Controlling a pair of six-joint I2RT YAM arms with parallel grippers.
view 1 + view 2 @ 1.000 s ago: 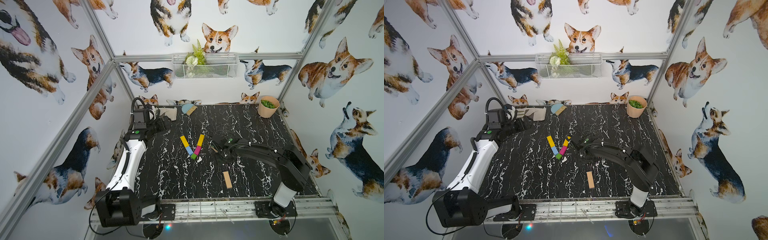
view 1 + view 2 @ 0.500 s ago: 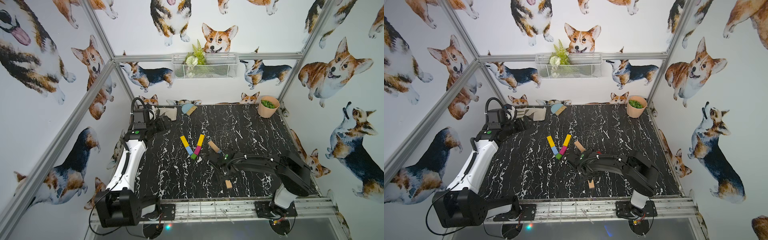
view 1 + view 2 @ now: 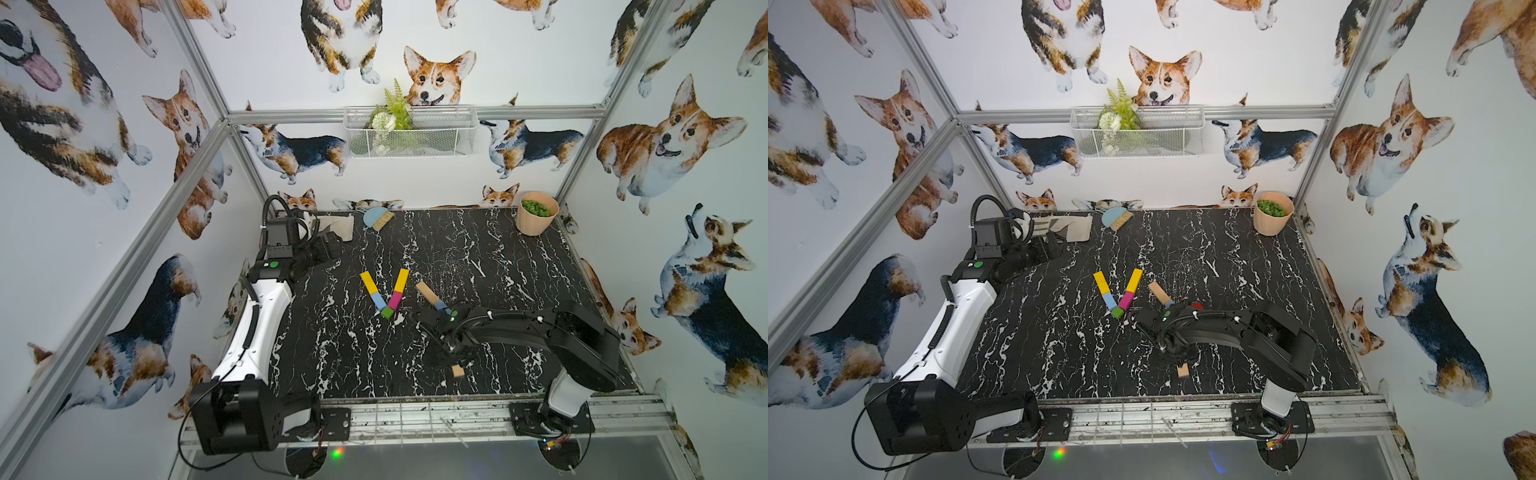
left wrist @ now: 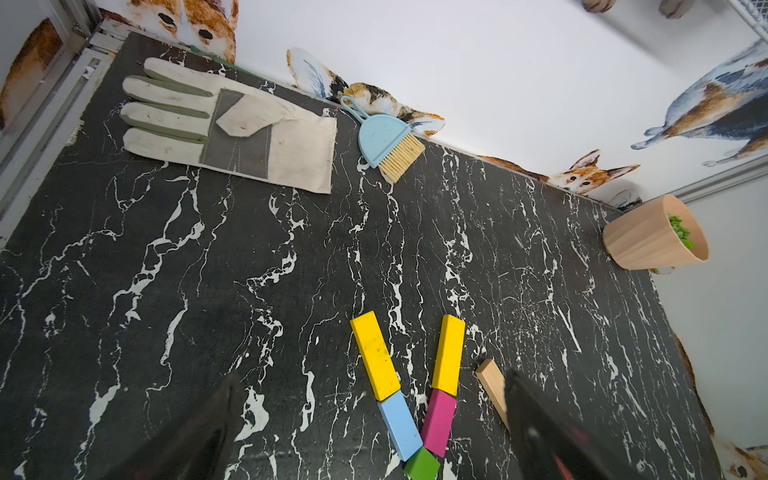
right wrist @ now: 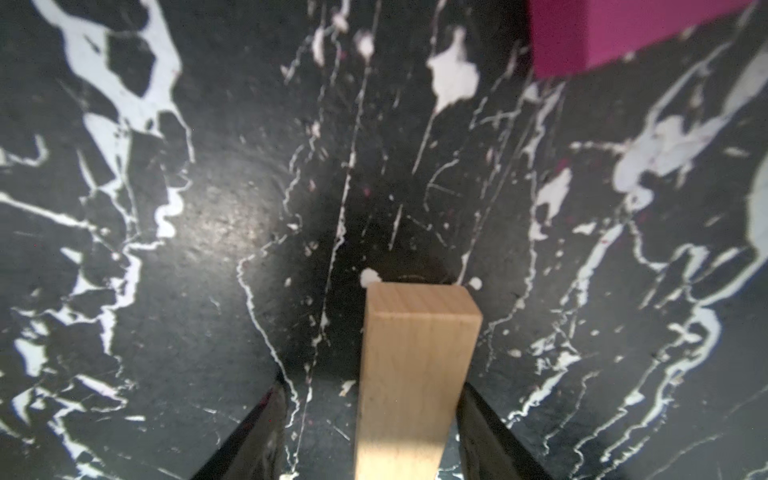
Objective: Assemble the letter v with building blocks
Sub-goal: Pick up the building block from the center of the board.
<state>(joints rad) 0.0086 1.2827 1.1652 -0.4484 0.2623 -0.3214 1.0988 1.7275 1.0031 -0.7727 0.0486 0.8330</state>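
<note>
The building blocks form a V at mid-table: two yellow bars [image 3: 371,283] [image 3: 401,280], a light blue block [image 3: 377,301], a magenta block [image 3: 395,300] and a green stub [image 3: 387,313]. A tan bar [image 3: 428,292] lies just right of the V, with a light blue stub [image 3: 441,305] and a red block [image 3: 1198,306] at its near end. My right gripper [image 3: 451,358] straddles a second tan block [image 5: 415,365] near the front. One finger [image 5: 478,415] touches it, the other finger [image 5: 257,424] stands off with a gap. My left gripper [image 3: 328,245] is open at the back left.
A work glove [image 4: 232,129] and a blue hand brush [image 4: 384,139] lie along the back edge. A peach pot [image 3: 536,212] stands in the back right corner. Another magenta block [image 5: 623,29] shows at the edge of the right wrist view.
My right gripper moved from beside the V's right arm toward the front, over the tan block there, and its jaws narrowed. The tan bar beside the V came into view. The left arm stayed still.
</note>
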